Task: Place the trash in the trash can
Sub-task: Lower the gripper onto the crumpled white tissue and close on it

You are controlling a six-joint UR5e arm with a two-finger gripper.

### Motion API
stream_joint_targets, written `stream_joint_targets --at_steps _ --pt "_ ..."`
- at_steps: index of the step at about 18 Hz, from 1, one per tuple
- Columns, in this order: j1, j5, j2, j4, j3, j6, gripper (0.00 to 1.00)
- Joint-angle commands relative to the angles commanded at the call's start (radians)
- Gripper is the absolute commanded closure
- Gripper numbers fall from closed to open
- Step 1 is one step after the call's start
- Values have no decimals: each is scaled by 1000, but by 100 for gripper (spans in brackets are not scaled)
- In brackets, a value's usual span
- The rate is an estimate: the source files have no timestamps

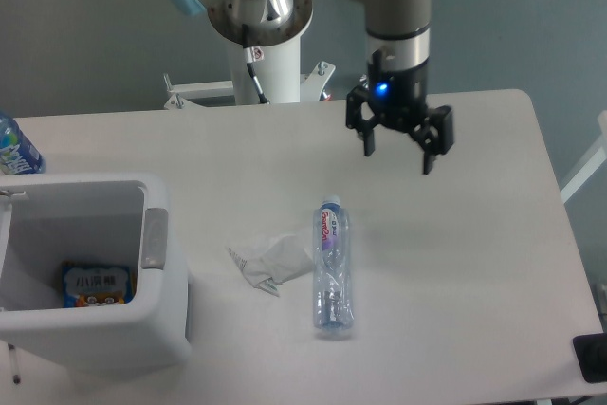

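White bench (455,263). Gripper (398,153) hangs above the bench's far middle, jaws spread wide, nothing between them, blue light lit on its body. Clear plastic bottle (332,267) lies flat near centre, pale cap pointing far, purple-red label near the cap end. Crumpled white paper wad (272,260) just left of it, touching or nearly so. White trash can (156,329) at near left, grey rim tab on its right wall, colourful packet (96,286) inside. Blue-labelled bottle (13,149) at far left edge.
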State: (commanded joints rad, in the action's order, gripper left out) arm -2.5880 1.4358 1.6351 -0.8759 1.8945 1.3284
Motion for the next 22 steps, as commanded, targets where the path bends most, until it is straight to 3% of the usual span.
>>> stream_joint_targets --at_steps 15,20,22 --pt "201 3 225 2 12 52 0" --pt "238 5 272 43 11 45 0" --pt "256 5 296 90 11 16 0"
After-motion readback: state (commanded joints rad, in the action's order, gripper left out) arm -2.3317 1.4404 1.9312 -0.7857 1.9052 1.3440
